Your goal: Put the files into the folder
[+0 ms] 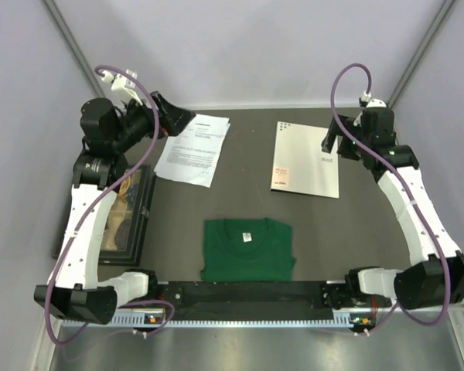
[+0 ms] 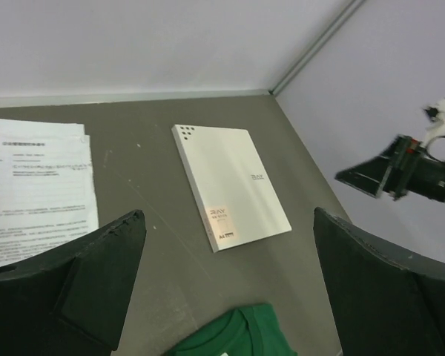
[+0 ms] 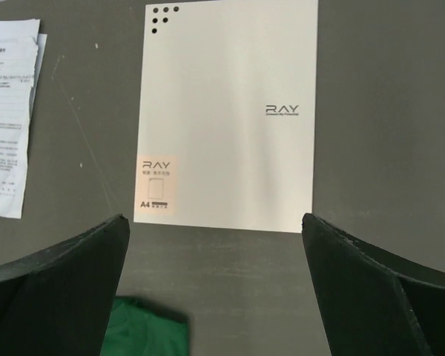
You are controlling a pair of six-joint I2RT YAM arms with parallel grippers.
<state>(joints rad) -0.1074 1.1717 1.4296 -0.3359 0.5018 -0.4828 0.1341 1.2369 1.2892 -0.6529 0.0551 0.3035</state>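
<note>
Files [image 1: 193, 151] lie fanned at the upper left of the overhead view, just beside the left gripper [image 2: 228, 215], whose fingers stand wide, holding nothing. Only that view shows the framed box [image 1: 131, 209] at far left. The folder [image 3: 226, 111] lies closed, label up, just beyond the right gripper [image 3: 215, 219], which is equally wide and holds nothing. A green shirt [image 1: 247, 249] lies at lower centre.

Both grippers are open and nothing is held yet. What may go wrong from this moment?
1. The folder lies closed and flat, so the right gripper may push it along rather than lift its cover.
2. The files are loose, fanned sheets; a pinch may take only the top one or crease it.
3. The green T-shirt lies close by and might snag a dragged sheet.
</note>
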